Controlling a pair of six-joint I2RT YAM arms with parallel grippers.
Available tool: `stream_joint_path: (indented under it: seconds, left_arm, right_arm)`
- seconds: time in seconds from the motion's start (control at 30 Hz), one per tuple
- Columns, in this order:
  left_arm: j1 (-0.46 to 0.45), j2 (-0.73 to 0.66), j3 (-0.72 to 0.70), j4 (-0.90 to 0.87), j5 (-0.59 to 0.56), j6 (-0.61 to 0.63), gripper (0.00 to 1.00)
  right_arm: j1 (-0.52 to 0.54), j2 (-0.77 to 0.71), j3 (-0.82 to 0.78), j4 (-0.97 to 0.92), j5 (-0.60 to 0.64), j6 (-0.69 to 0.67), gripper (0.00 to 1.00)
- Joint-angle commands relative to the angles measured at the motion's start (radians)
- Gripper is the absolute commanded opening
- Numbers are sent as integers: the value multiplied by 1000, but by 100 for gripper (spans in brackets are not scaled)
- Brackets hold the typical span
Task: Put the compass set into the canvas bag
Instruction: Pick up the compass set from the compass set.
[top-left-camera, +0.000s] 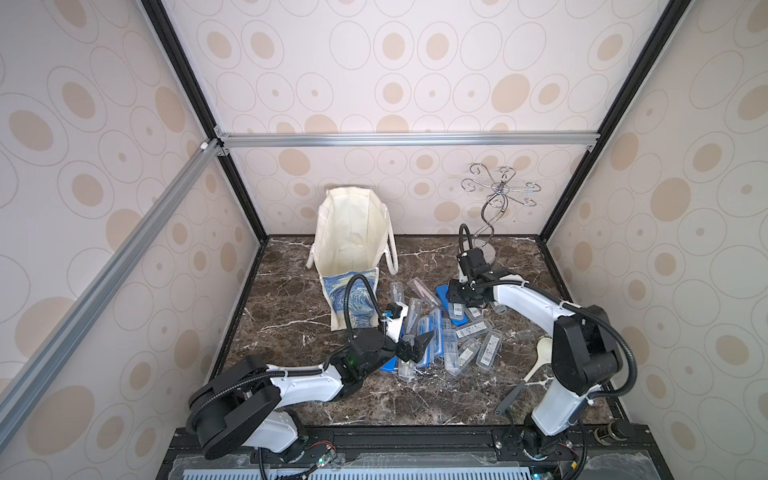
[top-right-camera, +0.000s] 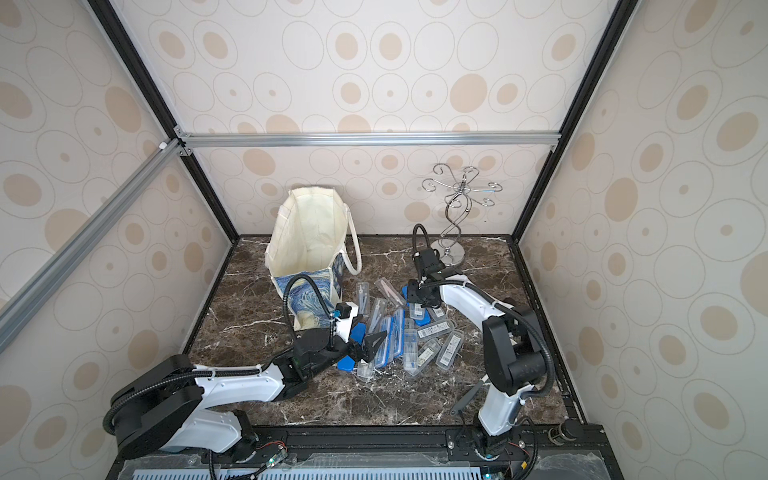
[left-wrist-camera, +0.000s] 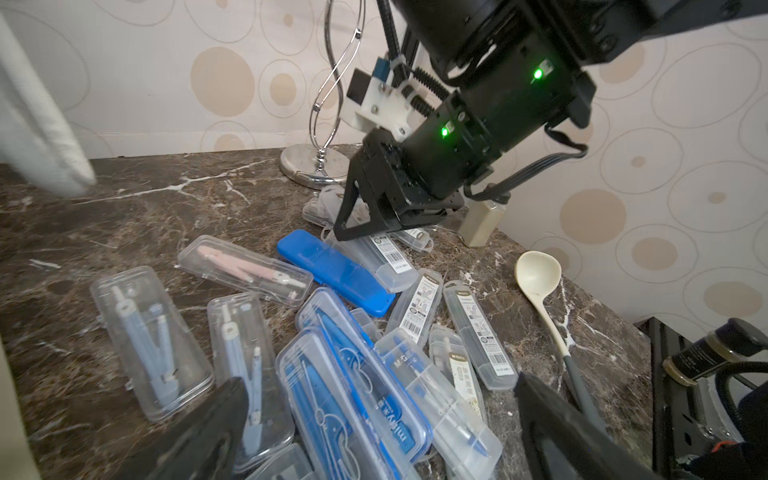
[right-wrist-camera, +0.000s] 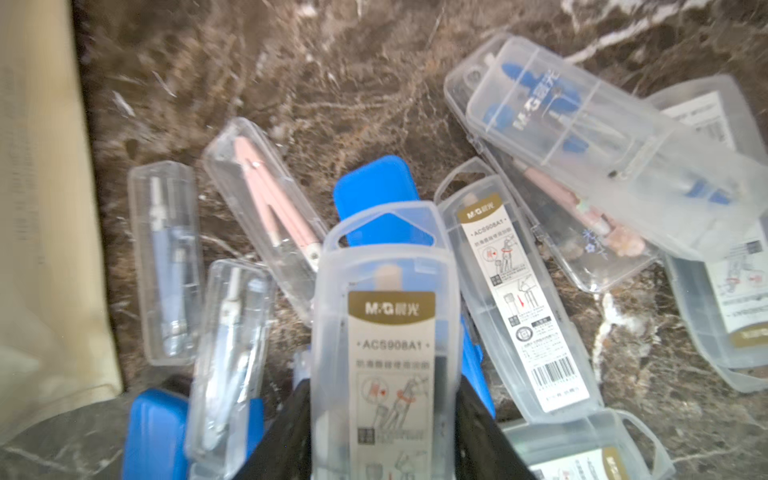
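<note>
Clear plastic compass set (right-wrist-camera: 390, 332) is held up above the heap of cases on the worktop (top-left-camera: 291, 291) | my right claw (right-wrist-camera: 384, 424) is clenching its near end | my left claw (top-left-camera: 417, 347) is hanging released over the same heap | canvas bag (top-left-camera: 349, 232) is standing open just beside the heap
</note>
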Motion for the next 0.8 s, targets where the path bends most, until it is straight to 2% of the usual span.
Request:
stream_joint_path:
  seconds: [0.0, 0.3, 0.53, 0.77]
  left_arm:
    - [-19, 50, 73, 85, 8, -9, 99]
    - [-41, 200, 194, 221, 7, -103, 91]
    - [-44, 295, 255, 361, 50, -199, 77]
    - [-55, 364, 363, 335, 16, -201, 63]
  right_arm:
    - [-4, -69, -6, 3, -48, -5, 38]
    - [-5, -223, -28, 35, -121, 15, 38]
    - [-4, -288, -46, 56, -131, 21, 38]
    - [-6, -317, -52, 62, -135, 28, 38]
